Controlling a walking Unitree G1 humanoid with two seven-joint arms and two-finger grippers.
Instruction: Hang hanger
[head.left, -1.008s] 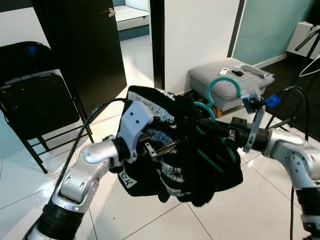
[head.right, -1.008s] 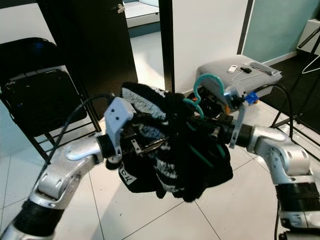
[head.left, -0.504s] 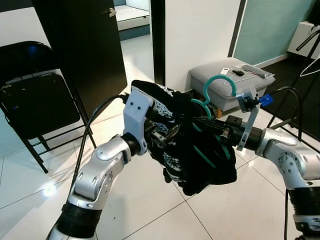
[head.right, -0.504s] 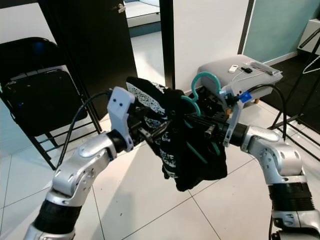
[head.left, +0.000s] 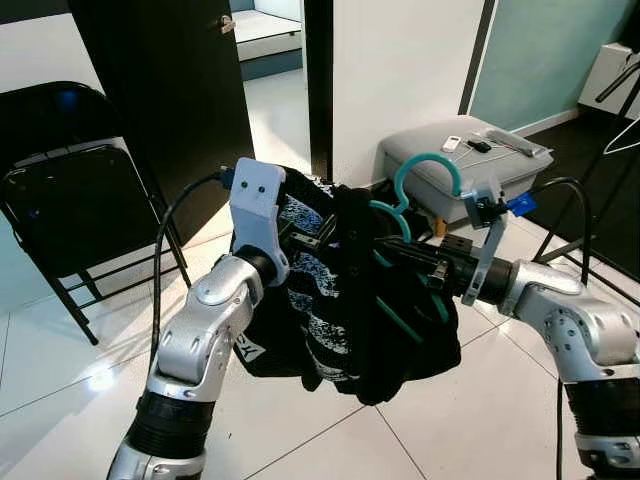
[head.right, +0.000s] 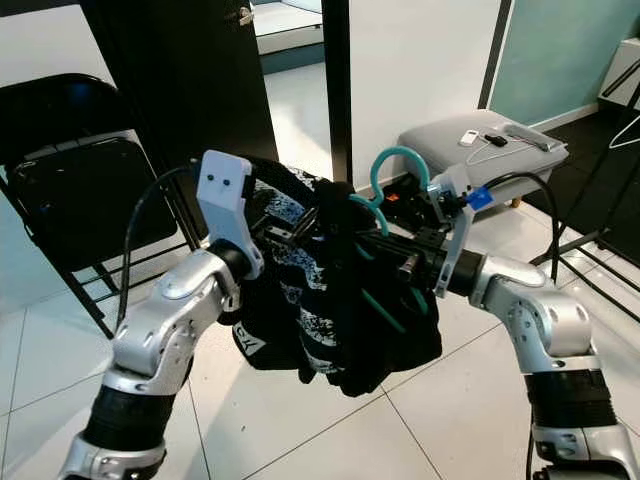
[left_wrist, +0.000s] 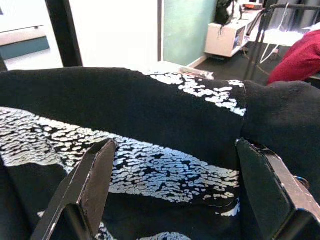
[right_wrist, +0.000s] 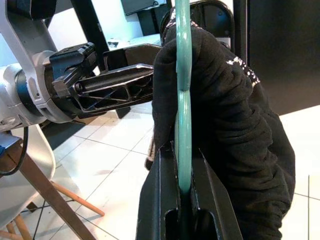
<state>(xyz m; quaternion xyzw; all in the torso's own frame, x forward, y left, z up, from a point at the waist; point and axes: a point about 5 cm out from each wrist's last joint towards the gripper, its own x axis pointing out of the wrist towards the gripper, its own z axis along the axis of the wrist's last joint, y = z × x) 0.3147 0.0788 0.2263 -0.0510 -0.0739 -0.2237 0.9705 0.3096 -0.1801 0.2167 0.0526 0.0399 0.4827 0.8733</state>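
Right claw: the right claw (right_wrist: 184, 200) is clamped tight on the teal hanger (right_wrist: 183, 95), the plastic running straight up between its two black fingers.
Left claw: the left claw (left_wrist: 175, 187) sits with its fingers spread wide apart, pressed against the black-and-white garment (left_wrist: 150, 130) and gripping nothing.
Hanger: held in mid-air in front of the robot between the two arms, its teal hook (head.left: 428, 180) poking up clear of the cloth, the rest buried in the garment (head.left: 340, 290).
What just changed: half a second back the left arm was stretched out with the cloth bunched narrow; now it has shifted and turned a little, the claw sits higher and nearer the hanger's neck, and the garment hangs wider and fuller. The hook has barely shifted.
What it means: my read is the cloth is being settled onto the hanger. Nothing is hung yet, and no rail shows near the hook.
Surroundings: black folding chair (head.left: 75, 190) to the left, dark door (head.left: 165, 90) behind, grey ottoman (head.left: 470, 170) beyond the right arm.
Writing: a small white mark (head.left: 250, 351) near the garment's lower edge, too small to read.
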